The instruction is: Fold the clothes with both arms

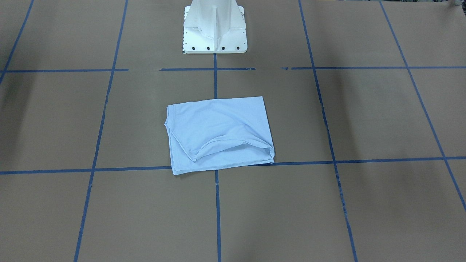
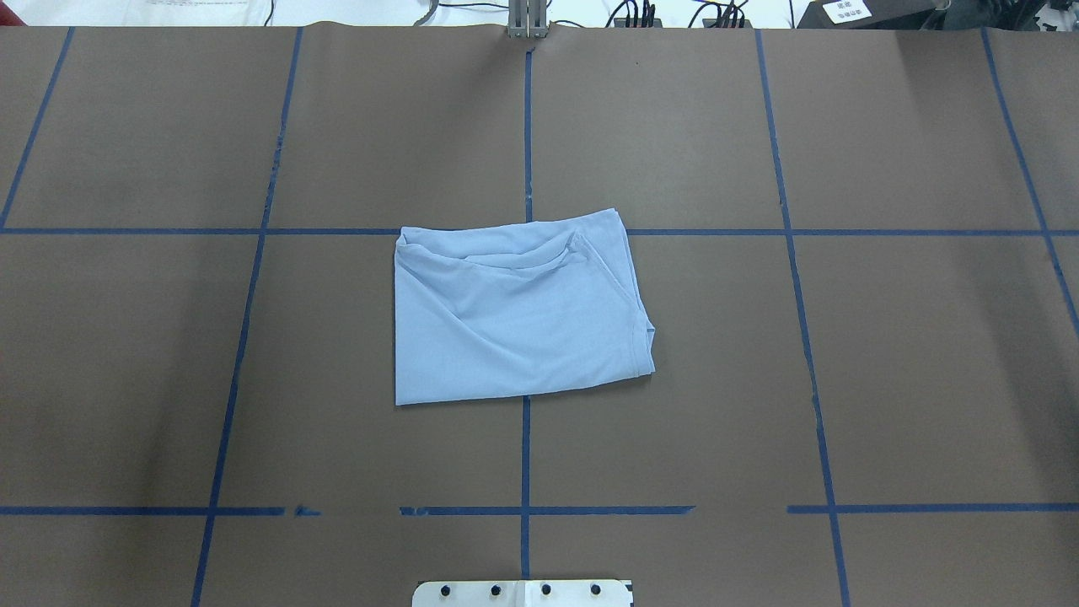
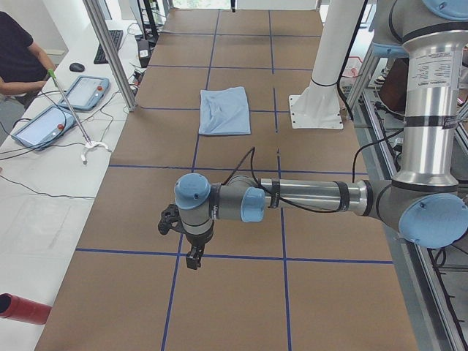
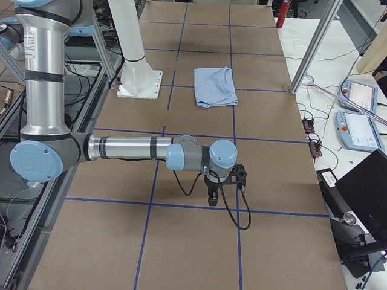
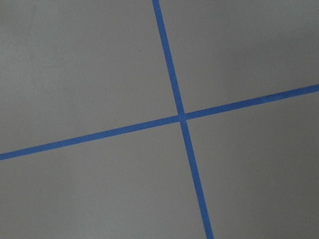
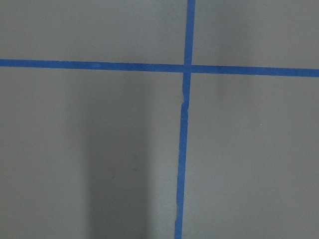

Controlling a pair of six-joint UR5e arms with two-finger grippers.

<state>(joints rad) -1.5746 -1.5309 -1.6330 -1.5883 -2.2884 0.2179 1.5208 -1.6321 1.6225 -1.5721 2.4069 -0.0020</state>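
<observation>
The clothes, one pale blue T-shirt (image 1: 218, 134), lie folded into a rough rectangle at the table's middle (image 2: 514, 312), with the ribbed collar showing along one edge. No print or label shows. Both arms hang far from it over bare table. The left gripper (image 3: 193, 259) shows only in the exterior left view, pointing down above a tape crossing. The right gripper (image 4: 212, 198) shows in the exterior right view, also pointing down. I cannot tell whether either is open or shut. Both wrist views show only brown table and blue tape.
The white pedestal base (image 1: 214, 40) stands just behind the shirt. Blue tape lines (image 2: 527, 126) grid the brown table. A person (image 3: 18, 58) sits at a side bench with teach pendants (image 3: 88, 91). A metal post (image 4: 314, 48) rises at the table's edge.
</observation>
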